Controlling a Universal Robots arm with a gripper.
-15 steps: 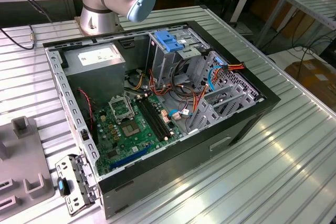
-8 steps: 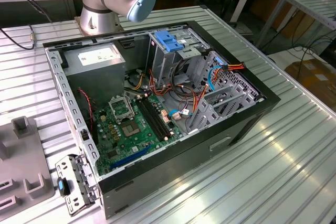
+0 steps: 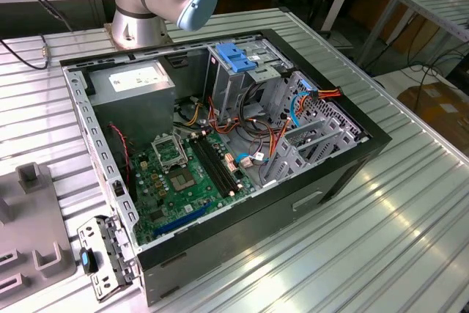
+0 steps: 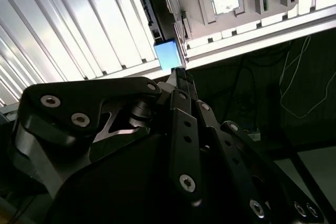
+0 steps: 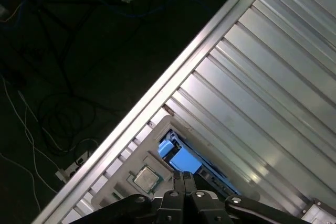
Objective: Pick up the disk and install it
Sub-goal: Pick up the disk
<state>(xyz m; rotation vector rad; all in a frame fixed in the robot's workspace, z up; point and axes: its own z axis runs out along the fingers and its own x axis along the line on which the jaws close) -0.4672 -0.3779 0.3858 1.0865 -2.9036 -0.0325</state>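
Note:
The disk stands on edge in a slot of a grey holder (image 5: 131,163) near the table's edge. Its blue carrier end (image 5: 184,161) and its dark side (image 5: 220,183) show in the first wrist view, and the blue end (image 4: 169,55) shows again in the second wrist view. My gripper (image 5: 184,177) hangs right over that blue end, its black fingertips pressed together with no gap between them; in the second wrist view the gripper (image 4: 179,73) meets the blue end's edge. The tips pinch no part of the carrier.
An open computer case (image 3: 220,144) lies on the ribbed metal table (image 3: 381,218), with a drive cage and blue handle (image 3: 238,56) and a grey box (image 3: 135,86) inside. A processor chip (image 5: 146,178) sits in the holder beside the disk. Dark floor with cables (image 5: 63,77) lies beyond the table's edge.

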